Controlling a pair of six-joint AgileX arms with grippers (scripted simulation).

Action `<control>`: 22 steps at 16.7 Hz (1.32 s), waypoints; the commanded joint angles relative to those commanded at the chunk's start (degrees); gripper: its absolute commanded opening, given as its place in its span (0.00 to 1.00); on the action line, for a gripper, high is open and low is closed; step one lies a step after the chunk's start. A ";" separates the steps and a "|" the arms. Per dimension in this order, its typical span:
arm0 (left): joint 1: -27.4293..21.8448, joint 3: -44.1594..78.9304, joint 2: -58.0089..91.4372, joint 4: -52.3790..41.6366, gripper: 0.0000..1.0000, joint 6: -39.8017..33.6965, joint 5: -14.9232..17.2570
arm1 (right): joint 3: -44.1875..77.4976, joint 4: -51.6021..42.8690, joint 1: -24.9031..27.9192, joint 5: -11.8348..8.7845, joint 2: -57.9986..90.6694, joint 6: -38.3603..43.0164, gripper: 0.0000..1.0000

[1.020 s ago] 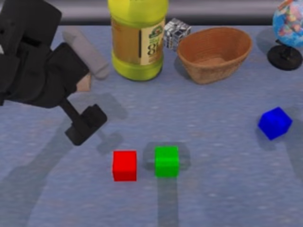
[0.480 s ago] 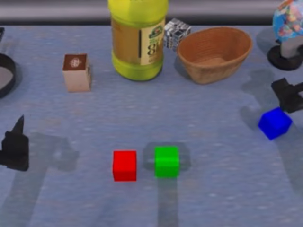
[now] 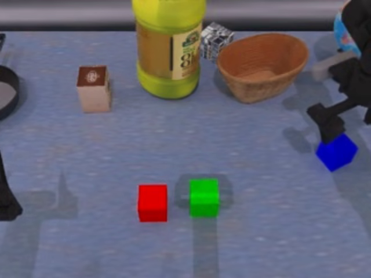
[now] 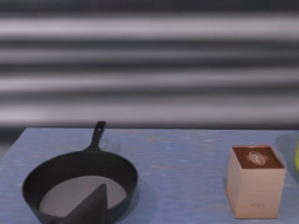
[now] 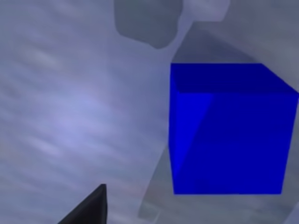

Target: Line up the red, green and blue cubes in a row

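Mottled blue-grey table (image 3: 261, 231) before a grey ribbed wall, matte red cube (image 3: 152, 202) just beside green cube (image 3: 204, 197) near centre, blue cube (image 3: 336, 152) far right, my right end effector (image 3: 329, 124) over it, grip I cannot tell, left end effector (image 3: 7, 202) at left edge, woven basket (image 3: 262, 65), glossy yellow bottle (image 3: 168, 46).

place: rendered tabletop scene | cues: blue table (image 3: 261, 231), striped backdrop wall (image 4: 149, 70)

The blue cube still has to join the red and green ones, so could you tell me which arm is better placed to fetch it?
Right. The right gripper hangs just above the blue cube at the table's right side; the left arm is parked at the left edge.
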 joint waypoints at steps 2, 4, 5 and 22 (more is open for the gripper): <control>0.17 -0.45 -0.55 0.32 1.00 -0.22 0.02 | 0.40 -0.21 0.03 -0.01 0.44 -0.07 1.00; 0.17 -0.45 -0.55 0.32 1.00 -0.22 0.02 | 0.40 -0.21 0.03 -0.01 0.44 -0.07 1.00; 0.17 -0.45 -0.55 0.32 1.00 -0.22 0.02 | 0.40 -0.21 0.03 -0.01 0.44 -0.07 1.00; 0.17 -0.45 -0.55 0.32 1.00 -0.22 0.02 | -8.13 15.06 0.11 0.05 7.18 0.09 0.85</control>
